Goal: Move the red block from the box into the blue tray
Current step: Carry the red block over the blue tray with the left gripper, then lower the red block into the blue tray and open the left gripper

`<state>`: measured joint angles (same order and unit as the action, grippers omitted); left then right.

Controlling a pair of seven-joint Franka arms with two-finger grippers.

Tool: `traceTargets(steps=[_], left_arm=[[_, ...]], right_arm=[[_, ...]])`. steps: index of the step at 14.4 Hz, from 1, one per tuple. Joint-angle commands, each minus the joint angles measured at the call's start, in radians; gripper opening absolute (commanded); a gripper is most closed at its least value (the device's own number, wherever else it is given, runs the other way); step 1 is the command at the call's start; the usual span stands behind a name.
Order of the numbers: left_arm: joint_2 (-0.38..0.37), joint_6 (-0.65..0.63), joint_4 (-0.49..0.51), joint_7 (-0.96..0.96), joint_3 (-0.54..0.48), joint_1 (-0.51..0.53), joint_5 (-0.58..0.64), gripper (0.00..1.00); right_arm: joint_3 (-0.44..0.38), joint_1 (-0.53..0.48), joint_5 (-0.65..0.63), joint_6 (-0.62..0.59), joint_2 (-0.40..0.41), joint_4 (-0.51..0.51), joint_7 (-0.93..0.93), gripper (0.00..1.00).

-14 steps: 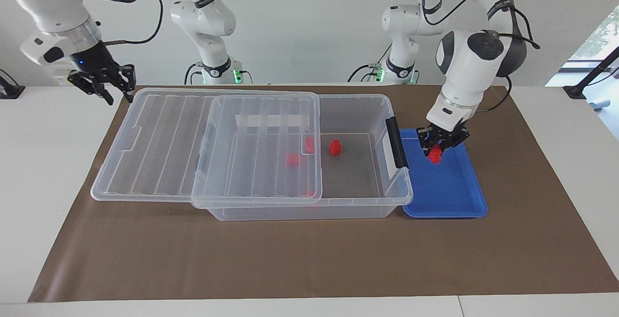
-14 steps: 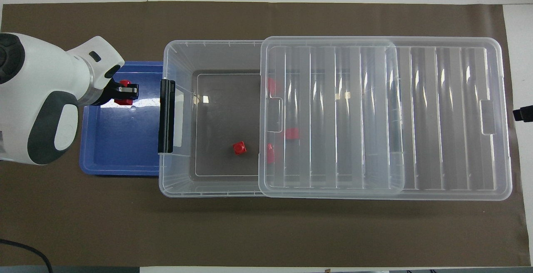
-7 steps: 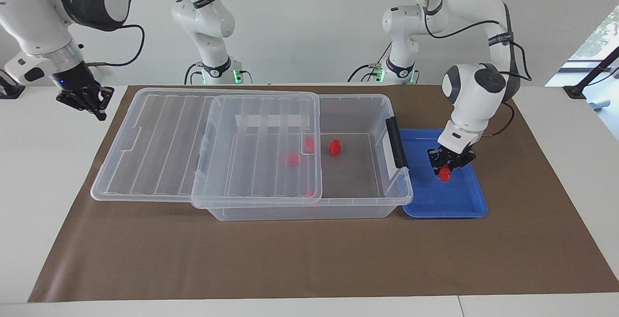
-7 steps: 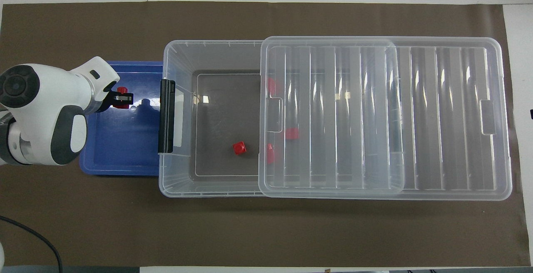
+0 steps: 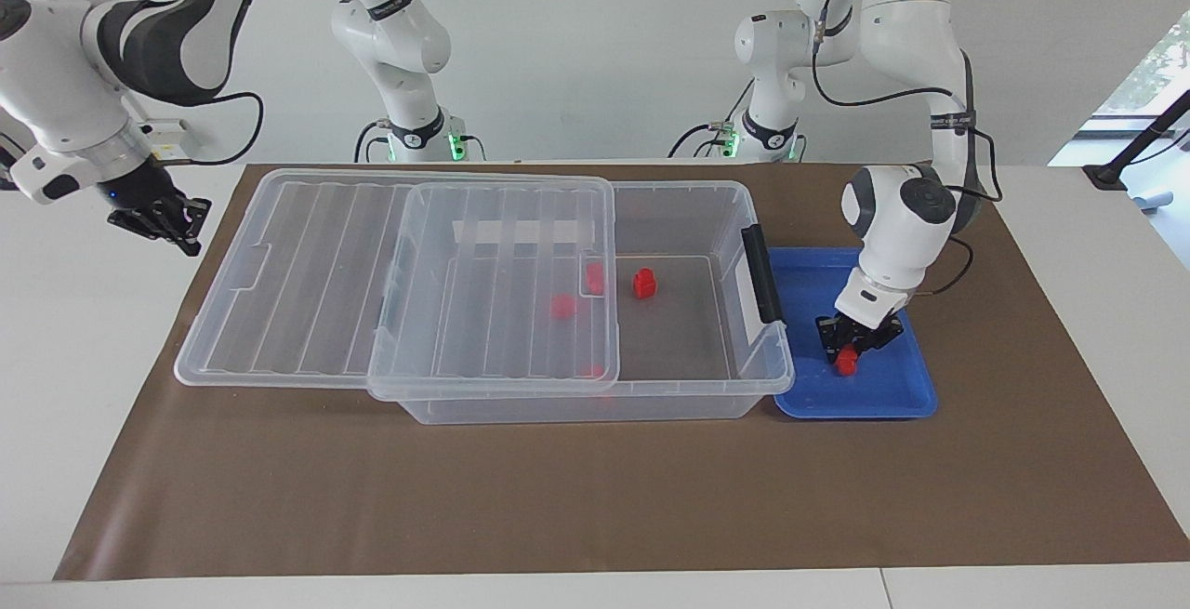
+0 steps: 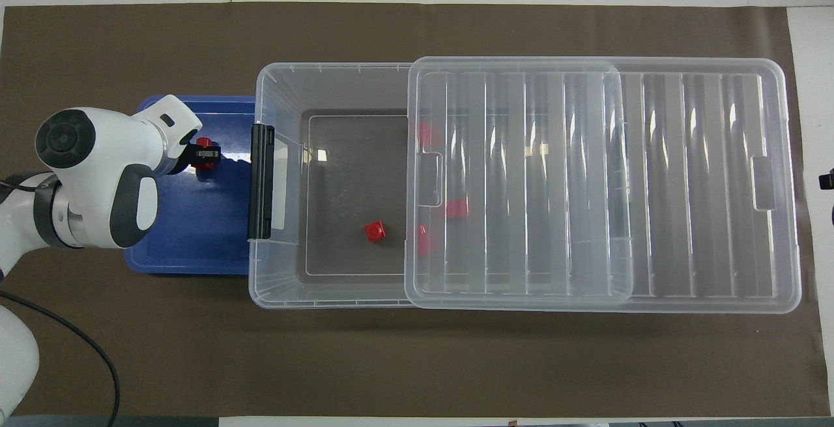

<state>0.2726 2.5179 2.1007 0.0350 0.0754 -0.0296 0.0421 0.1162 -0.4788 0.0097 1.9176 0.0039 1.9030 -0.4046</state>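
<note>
My left gripper (image 5: 848, 353) is low inside the blue tray (image 5: 883, 395), shut on a red block (image 5: 846, 365) that sits at or just above the tray floor. From overhead the same red block (image 6: 204, 143) shows between the fingertips of the left gripper (image 6: 207, 152), in the part of the blue tray (image 6: 195, 218) farther from the robots. The clear box (image 5: 688, 189) lies beside the tray, and another red block (image 5: 643, 284) lies on its open floor. My right gripper (image 5: 163, 218) hangs shut and empty off the mat, past the lid's end.
The ribbed clear lid (image 5: 307, 274) is slid half off the box toward the right arm's end, overhanging the mat. Three more red blocks (image 6: 457, 208) show blurred under the lid. A black latch (image 6: 260, 181) stands on the box end by the tray.
The left gripper has come down into the tray with the red block, moving away from the clear box. The right gripper has swung away from the lid's corner, out over the bare table.
</note>
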Motion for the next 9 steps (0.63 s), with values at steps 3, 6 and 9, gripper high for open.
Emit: traceTargets(steps=[3, 6, 9], left_arm=[[-0.045, -0.086, -0.005, -0.023, 0.006, 0.005, -0.016, 1.00], [-0.113, -0.174, -0.027, -0.021, 0.006, 0.001, -0.016, 1.00], [-0.156, -0.282, -0.105, -0.021, 0.014, -0.007, -0.014, 1.00]], right_arm=[[0.014, 0.002, -0.007, 0.079, -0.005, 0.065, -0.002, 0.00], [0.014, 0.028, -0.007, 0.075, -0.009, 0.073, 0.015, 0.00], [0.019, 0.032, -0.008, 0.072, -0.009, 0.071, 0.021, 0.00]])
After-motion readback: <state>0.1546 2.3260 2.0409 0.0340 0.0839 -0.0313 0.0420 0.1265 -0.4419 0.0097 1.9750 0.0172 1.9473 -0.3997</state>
